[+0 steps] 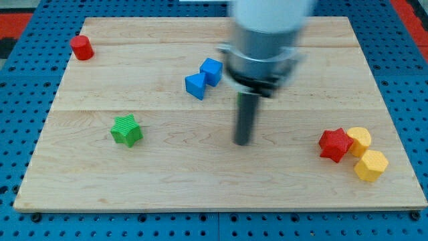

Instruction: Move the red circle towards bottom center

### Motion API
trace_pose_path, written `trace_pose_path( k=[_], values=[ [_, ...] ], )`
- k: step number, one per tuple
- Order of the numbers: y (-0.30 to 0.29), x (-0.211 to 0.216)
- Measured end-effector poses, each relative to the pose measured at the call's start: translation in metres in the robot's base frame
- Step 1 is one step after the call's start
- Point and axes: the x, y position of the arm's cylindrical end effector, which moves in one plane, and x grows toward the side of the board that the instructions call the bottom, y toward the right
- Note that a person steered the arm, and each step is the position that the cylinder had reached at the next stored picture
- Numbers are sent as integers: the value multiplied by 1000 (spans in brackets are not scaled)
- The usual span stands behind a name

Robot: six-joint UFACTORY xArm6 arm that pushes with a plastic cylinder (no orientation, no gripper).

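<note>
The red circle [81, 47] is a short red cylinder at the top left corner of the wooden board [221, 181]. My tip [242, 142] moves just over the board near the middle, far to the right of and below the red circle, not touching any block. The arm's grey body [264, 40] hangs above it and is blurred.
Two blue blocks [204, 78] sit touching just left of the arm, above my tip. A green star [126, 130] lies at the left. A red star [335, 144] touches two yellow blocks [364, 154] at the right. A blue pegboard [27, 100] surrounds the board.
</note>
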Motion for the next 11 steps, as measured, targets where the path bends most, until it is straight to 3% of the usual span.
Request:
trace_pose_path(
  k=[1,2,3,4,5,9,10,11],
  values=[
    [-148,-23],
    [-202,-107],
    [-200,-182],
    [-253,-256],
    [-308,-256],
    [-104,-33],
    [-112,-6],
    [-162,-15]
  ],
)
